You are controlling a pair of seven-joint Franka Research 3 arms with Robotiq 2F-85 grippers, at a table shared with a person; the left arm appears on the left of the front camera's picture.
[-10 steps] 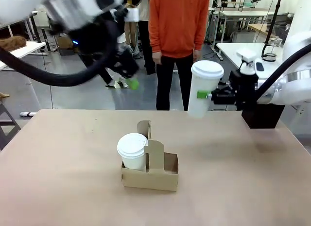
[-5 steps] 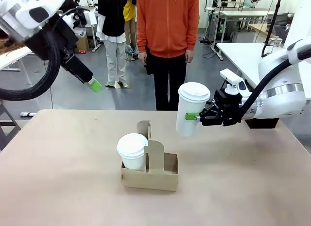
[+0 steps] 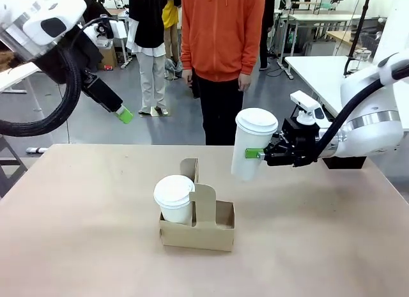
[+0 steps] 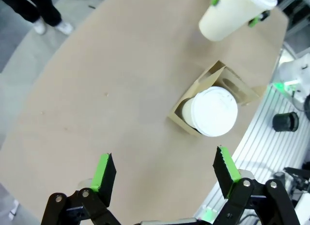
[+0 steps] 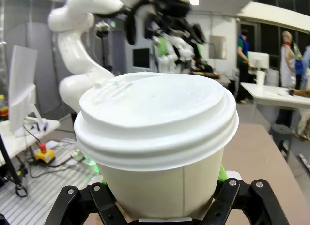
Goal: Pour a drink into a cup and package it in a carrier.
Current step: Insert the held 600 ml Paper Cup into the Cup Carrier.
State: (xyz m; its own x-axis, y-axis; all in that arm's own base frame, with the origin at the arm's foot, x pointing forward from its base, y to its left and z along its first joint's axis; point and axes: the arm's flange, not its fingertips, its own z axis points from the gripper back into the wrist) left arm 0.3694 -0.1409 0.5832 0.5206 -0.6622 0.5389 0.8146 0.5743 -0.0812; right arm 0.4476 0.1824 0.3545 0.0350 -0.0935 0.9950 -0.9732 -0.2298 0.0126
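Between the right gripper's [image 3: 255, 154] fingers: the tall white paper cup [image 3: 253, 136], white lid on. The jaws are clamped on its lower wall, green pads on either side. It is held in the air off the table [image 3: 332, 246] and tilted a little. In the right wrist view the cup [image 5: 160, 138] sits tight between the two black fingers.

Below that gripper and toward the table's middle is the brown cardboard carrier [image 3: 206, 232], flat on the table with its centre handle upright. A shorter white lidded cup [image 3: 174, 196] sits in the pocket farther from the right gripper. Held cup and carrier are apart, not touching.

The left gripper [image 4: 164, 174] is raised high off the table, well apart from the carrier, jaws spread wide with nothing between them. Its wrist view looks down on the carrier and short cup.

A person in an orange top [image 3: 220, 35] stands at the far edge, behind the held cup.
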